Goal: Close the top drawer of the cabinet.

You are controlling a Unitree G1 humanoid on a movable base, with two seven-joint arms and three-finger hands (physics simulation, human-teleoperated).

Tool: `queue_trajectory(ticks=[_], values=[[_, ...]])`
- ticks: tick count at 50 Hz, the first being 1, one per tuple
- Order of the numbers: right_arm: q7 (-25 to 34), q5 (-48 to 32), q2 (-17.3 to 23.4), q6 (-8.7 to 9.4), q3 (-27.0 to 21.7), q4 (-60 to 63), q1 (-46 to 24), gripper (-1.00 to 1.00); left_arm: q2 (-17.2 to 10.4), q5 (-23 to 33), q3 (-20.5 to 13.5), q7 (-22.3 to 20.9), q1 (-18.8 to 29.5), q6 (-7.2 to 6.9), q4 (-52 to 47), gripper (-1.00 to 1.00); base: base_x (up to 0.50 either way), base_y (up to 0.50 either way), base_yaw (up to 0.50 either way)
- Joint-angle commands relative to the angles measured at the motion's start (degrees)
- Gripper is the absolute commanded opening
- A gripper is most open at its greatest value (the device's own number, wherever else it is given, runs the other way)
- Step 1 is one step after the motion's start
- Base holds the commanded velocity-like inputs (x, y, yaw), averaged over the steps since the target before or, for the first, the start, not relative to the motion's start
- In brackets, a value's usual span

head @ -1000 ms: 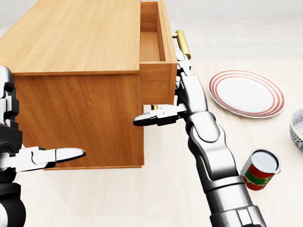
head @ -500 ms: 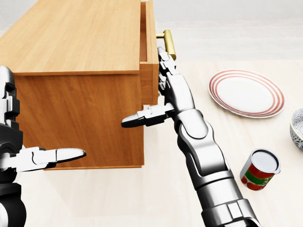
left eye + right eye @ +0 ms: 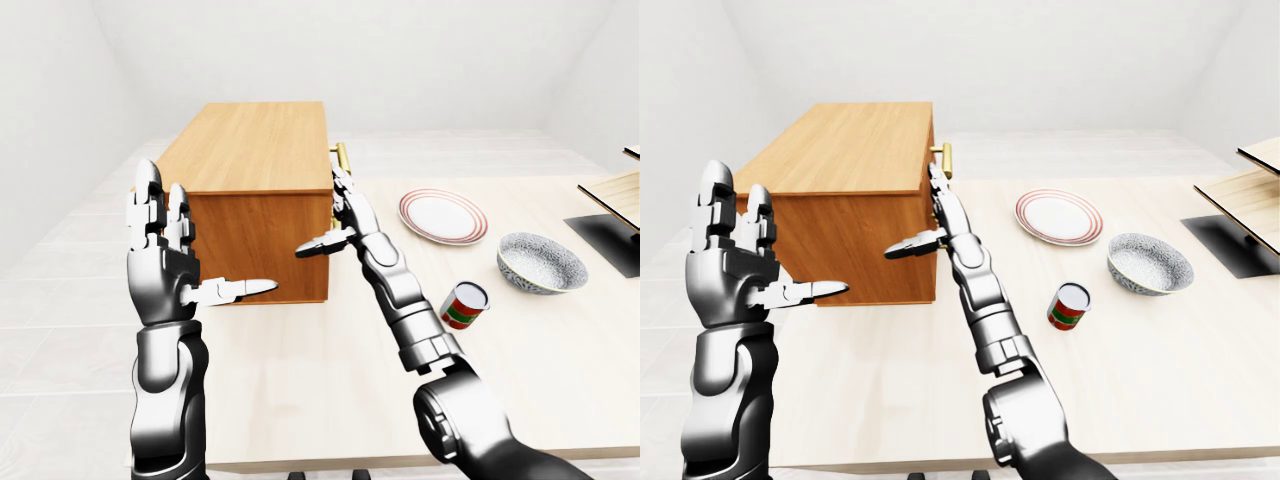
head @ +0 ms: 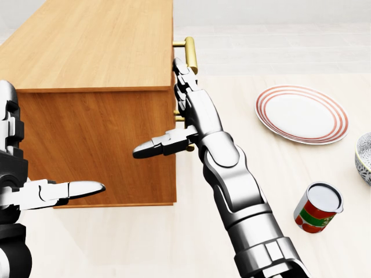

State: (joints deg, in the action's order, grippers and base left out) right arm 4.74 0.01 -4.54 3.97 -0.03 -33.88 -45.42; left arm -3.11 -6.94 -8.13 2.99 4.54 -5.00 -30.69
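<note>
The left hand (image 3: 165,262) is raised with fingers apart, holding nothing, beside the cabinet (image 4: 87,63). The top drawer looks pushed in flush; only its brass handle (image 4: 189,53) sticks out. The right hand (image 4: 188,116), fingers bunched, is at the drawer's handle, so I think the task is almost finished.

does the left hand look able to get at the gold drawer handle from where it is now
Probably not directly. The left hand is raised open on the cabinet's near side, while the gold handle sits on the opposite face, where the right hand already is.
</note>
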Motion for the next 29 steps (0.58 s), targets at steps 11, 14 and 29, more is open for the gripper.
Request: queue_trajectory(ticks=[11, 14, 29], values=[[3.6, 2.0, -3.8, -1.51, 2.4, -10.6, -1.2, 1.0, 0.0, -0.1, 0.1, -0.1, 0.0, 0.0, 0.5, 1.0, 0.0, 0.0, 0.0], [3.6, 2.0, -3.8, -1.59, 2.3, -10.8, -1.3, 1.0, 0.1, -0.1, 0.2, 0.0, 0.0, 0.0, 0.0, 1.0, 0.0, 0.0, 0.01], [3.9, 2.0, -3.6, -1.81, 2.1, -11.3, -1.6, 1.0, 0.0, 0.8, 0.8, 0.3, 0.7, 0.0, 1.9, 1.0, 0.0, 0.0, 0.0]])
